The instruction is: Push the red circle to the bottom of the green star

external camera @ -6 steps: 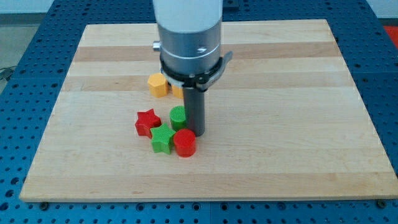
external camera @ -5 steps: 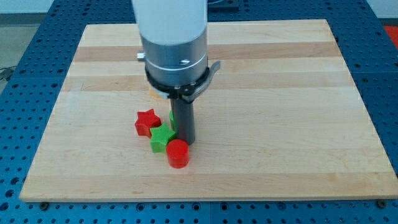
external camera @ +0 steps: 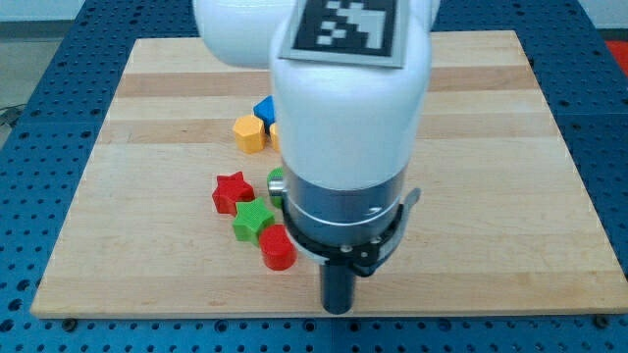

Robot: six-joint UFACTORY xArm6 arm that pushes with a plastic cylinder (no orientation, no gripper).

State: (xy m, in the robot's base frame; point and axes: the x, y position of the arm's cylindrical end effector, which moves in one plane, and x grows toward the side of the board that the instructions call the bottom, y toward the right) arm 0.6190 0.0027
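Note:
The red circle [external camera: 278, 248] lies on the wooden board [external camera: 491, 196], touching the lower right side of the green star [external camera: 252, 222]. My tip [external camera: 338, 310] is down at the view's bottom edge of the board, to the right of and below the red circle, apart from it. A red star [external camera: 232, 191] sits up and left of the green star. A green round block [external camera: 278, 183] shows partly behind the arm.
A yellow hexagon block [external camera: 249, 133] and a blue block [external camera: 264, 108] lie further up the board, partly beside the arm. The large white arm body [external camera: 348, 127] covers the board's middle. The board's bottom edge is close to my tip.
My tip has moved from just above the red circle down and to the right, near the board's bottom edge. The red circle sits slightly lower left than before.

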